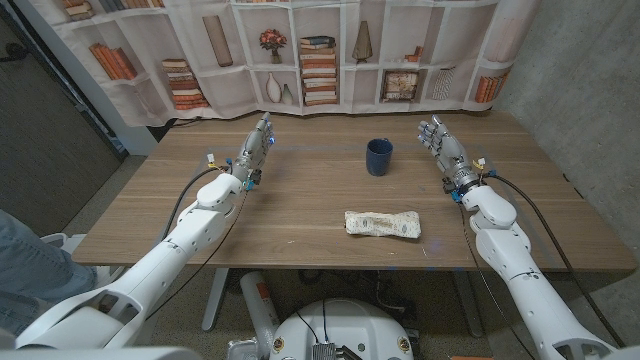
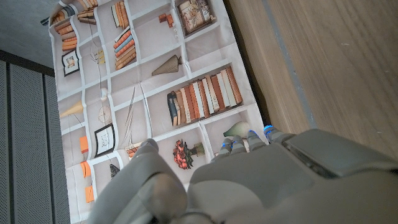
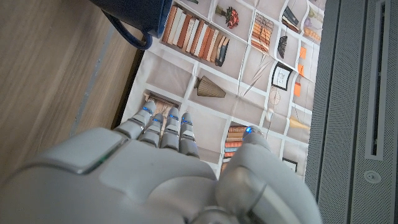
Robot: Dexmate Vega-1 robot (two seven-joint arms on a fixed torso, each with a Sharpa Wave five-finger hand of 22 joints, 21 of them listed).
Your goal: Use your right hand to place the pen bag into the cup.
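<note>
A pale patterned pen bag [image 1: 382,223] lies lengthwise on the wooden table [image 1: 300,215] near the front edge, at the middle. Behind it stands a dark blue cup [image 1: 378,156] with its mouth up and its handle toward my right side; part of the cup [image 3: 135,20] also appears in the right wrist view. My right hand [image 1: 441,144] is raised over the table to the right of the cup, fingers straight and apart, holding nothing. My left hand [image 1: 257,147] is raised on the left side, fingers extended, empty too.
A cloth printed with bookshelves [image 1: 300,50] hangs behind the table's far edge. A concrete wall [image 1: 580,80] stands at the right. A person's knee in jeans [image 1: 25,270] is at the left edge, beside the table.
</note>
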